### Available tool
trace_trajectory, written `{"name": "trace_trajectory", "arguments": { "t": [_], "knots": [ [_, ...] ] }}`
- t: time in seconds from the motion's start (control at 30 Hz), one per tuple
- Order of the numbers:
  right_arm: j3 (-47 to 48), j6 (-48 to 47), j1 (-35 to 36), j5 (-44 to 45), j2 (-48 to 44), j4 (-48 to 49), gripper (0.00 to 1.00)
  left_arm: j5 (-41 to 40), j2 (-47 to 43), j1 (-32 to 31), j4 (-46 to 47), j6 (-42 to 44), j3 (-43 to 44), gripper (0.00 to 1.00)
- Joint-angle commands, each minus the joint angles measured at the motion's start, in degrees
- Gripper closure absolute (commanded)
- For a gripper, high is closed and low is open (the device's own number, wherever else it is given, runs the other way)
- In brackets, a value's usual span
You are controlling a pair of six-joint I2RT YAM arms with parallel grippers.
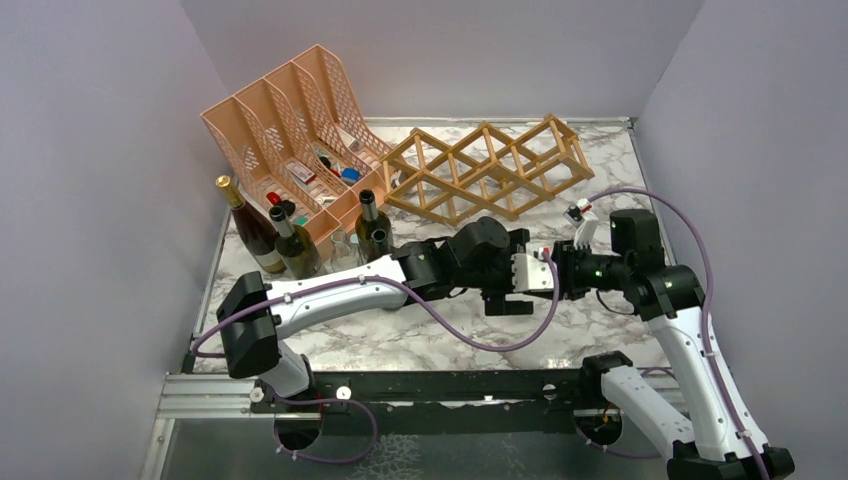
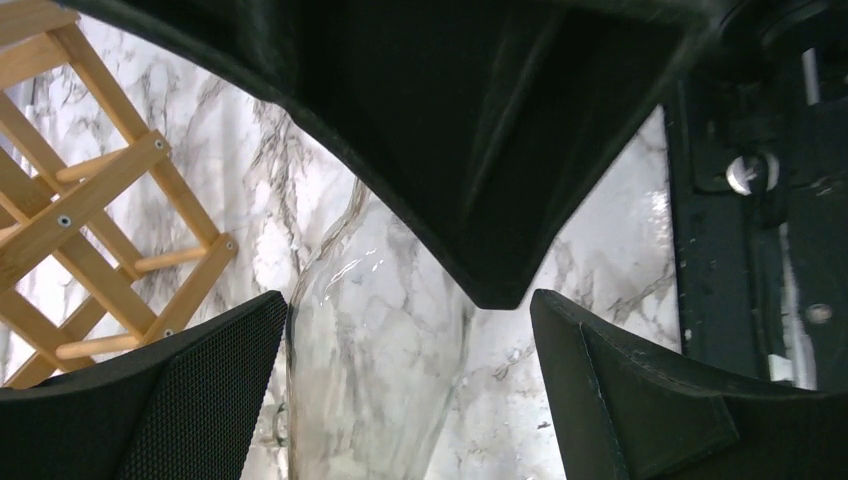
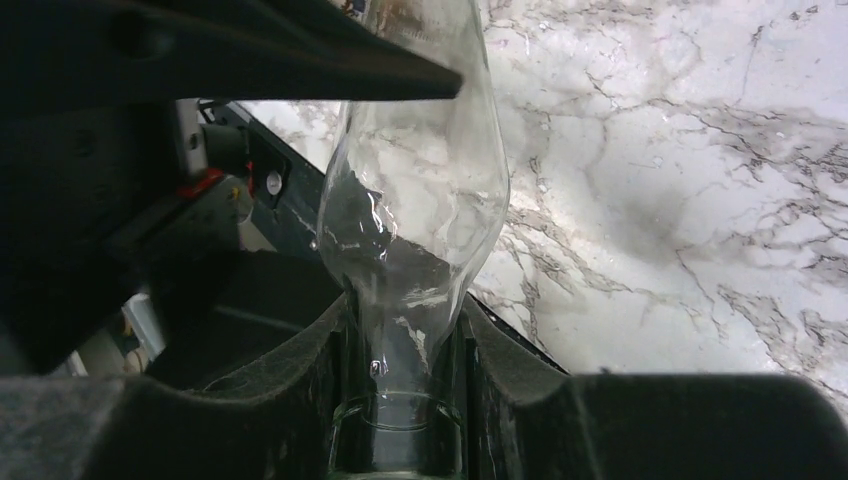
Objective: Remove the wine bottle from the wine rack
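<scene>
Near the table's middle, right gripper (image 3: 405, 400) clamps a clear wine bottle (image 3: 420, 200) by its neck, left gripper (image 2: 400, 400) gaping around it; glass neck may slip before handover.

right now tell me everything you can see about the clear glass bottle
The clear glass bottle is colourless and see-through, apparently empty, with a narrow neck widening to rounded shoulders. The right gripper is shut on its neck, holding it above the marble table, clear of the wine rack. Its body lies between the open left gripper's fingers, untouched.
</scene>
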Motion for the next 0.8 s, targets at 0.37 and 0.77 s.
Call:
{"name": "trace_trajectory", "arguments": {
  "t": [0.37, 0.77],
  "knots": [
    [0.5, -0.5, 0.2, -4.6, -0.7, 3.6, 0.99, -1.7, -0.2, -1.1, -1.3, 11.8, 1.0, 0.17],
    [0.6, -0.7, 0.2, -5.1, -0.5, 3.3, 0.99, -0.9, 0.8, -1.3, -1.2, 13.4, 1.1, 0.28]
  ]
}}
